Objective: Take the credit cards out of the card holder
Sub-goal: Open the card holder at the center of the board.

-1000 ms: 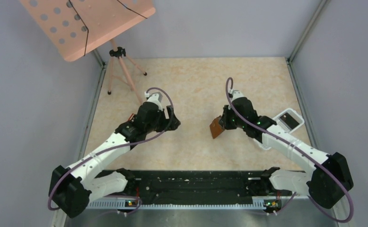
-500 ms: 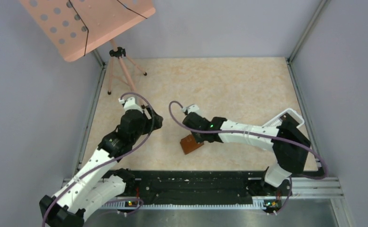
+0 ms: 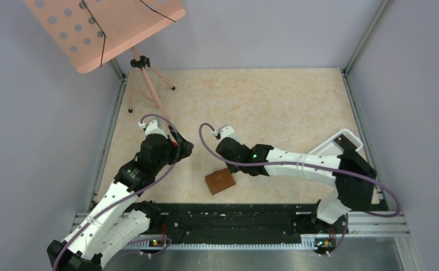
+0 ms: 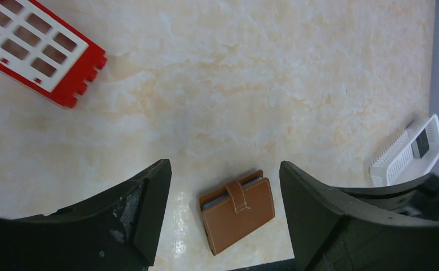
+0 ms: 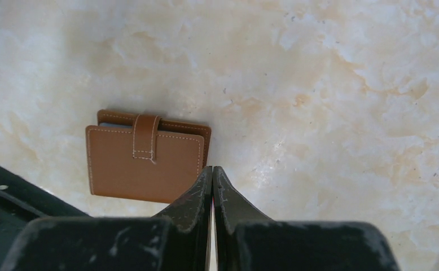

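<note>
Right gripper (image 5: 212,169): clenched tight, fingers pressed together, nothing held. In the right wrist view its tips are seen right at the right-hand short edge of the card holder (image 5: 144,164); whether they touch the leather cannot be told. The card holder is lying flat on the counter (image 3: 273,101), folded shut, with the brown tab closed over the front flap and a thin blue-grey strip showing along the far edge. No card is exposed. Its long axis runs across the right wrist view, so the holder extends leftward from the fingertips. From above, the holder sits slightly askew near the near edge of the counter, just ahead of the black rail and between the two arms. The right arm is judged the nearer one. Left gripper (image 4: 224,165): released, jaws spread wide, empty, raised above the counter with the holder framed between its fingers, low in its view. An approach from the left would meet a short side of the holder. Further out are noted a red and white grid block (image 4: 42,51), a white perforated tray (image 4: 409,149) at the right edge, and a pink perforated music stand (image 3: 104,28) at the far left corner. No brand, label or legible writing is found on anything.
</note>
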Robot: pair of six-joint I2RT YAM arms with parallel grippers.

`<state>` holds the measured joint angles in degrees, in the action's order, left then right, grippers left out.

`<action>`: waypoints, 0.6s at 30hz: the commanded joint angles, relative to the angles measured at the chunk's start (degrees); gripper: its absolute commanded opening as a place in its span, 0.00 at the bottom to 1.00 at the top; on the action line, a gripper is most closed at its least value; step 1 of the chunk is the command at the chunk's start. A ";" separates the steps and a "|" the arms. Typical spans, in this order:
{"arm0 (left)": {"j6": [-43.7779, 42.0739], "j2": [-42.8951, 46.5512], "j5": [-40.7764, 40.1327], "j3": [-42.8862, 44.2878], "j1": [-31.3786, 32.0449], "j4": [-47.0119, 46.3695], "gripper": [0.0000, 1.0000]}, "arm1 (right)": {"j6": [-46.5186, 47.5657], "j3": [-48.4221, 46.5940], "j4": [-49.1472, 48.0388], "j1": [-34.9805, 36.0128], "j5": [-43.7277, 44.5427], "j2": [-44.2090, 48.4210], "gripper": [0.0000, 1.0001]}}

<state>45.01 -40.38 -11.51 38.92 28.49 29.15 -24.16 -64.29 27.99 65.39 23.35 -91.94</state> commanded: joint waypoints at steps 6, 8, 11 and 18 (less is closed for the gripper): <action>5.65 -6.02 19.64 -8.17 -0.20 -6.79 0.67 | -4.47 14.27 -18.44 -11.86 -23.79 13.39 0.29; 7.39 -7.85 24.20 -11.08 -0.19 -10.54 0.62 | -5.47 16.96 -22.12 -13.92 -28.43 13.44 0.33; 10.39 -10.86 28.15 -15.47 -0.11 -16.54 0.55 | -7.74 20.64 -28.95 -17.77 -36.09 11.89 0.39; 10.79 -16.34 30.51 -19.27 0.09 -23.94 0.46 | -9.67 24.37 -36.28 -19.61 -42.39 7.86 0.56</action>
<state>54.89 -55.09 15.70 20.29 28.51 13.98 -32.03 -40.62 0.64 46.30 -12.14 -82.30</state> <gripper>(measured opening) 0.484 0.515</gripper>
